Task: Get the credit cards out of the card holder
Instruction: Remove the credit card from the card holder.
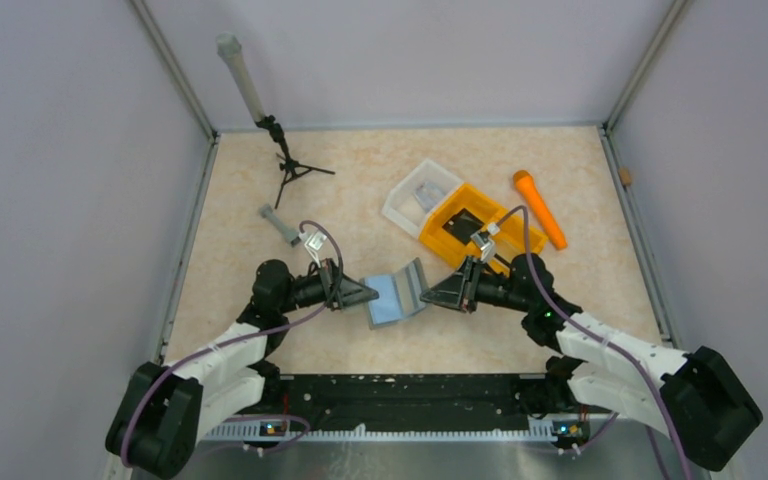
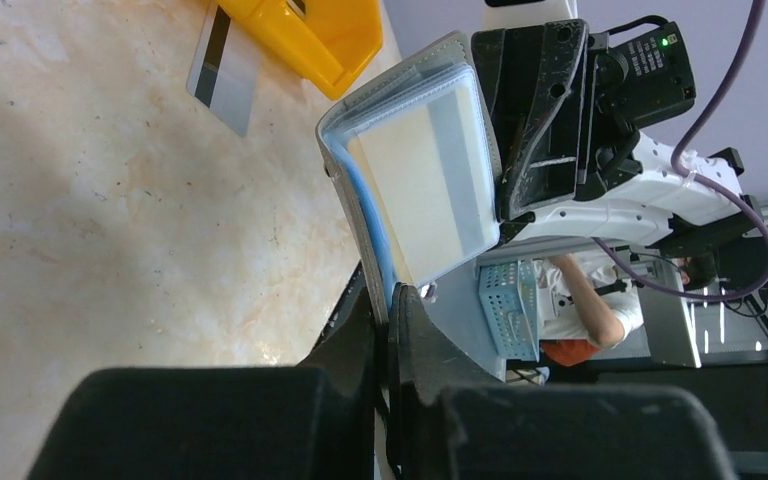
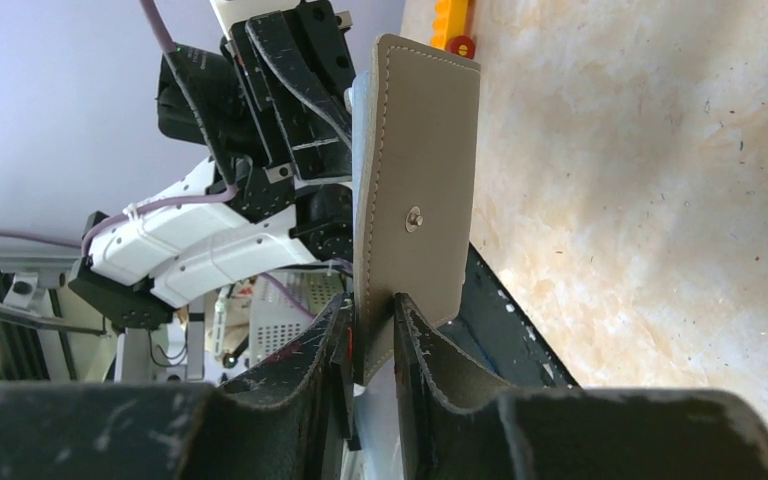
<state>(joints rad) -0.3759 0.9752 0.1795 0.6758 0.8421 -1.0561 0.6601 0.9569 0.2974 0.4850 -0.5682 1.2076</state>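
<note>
The grey card holder (image 1: 400, 292) hangs open in a V above the table between both arms. My left gripper (image 1: 370, 293) is shut on the edge of its left panel (image 2: 385, 255), where a stack of light blue clear sleeves (image 2: 430, 175) shows. My right gripper (image 3: 372, 305) stands slightly open around the grey outer panel with the snap (image 3: 415, 215), its fingers loose on either side. A grey striped credit card (image 2: 222, 70) lies in a clear tray. A black card (image 1: 460, 224) lies in the orange bin.
The orange bin (image 1: 430, 238) and a clear tray (image 1: 400, 205) holding a pale card (image 1: 427, 193) stand behind the right gripper. An orange microphone (image 1: 540, 208) lies to their right. A small tripod with a grey stick (image 1: 260, 110) and a grey bolt (image 1: 280, 225) sit at the back left.
</note>
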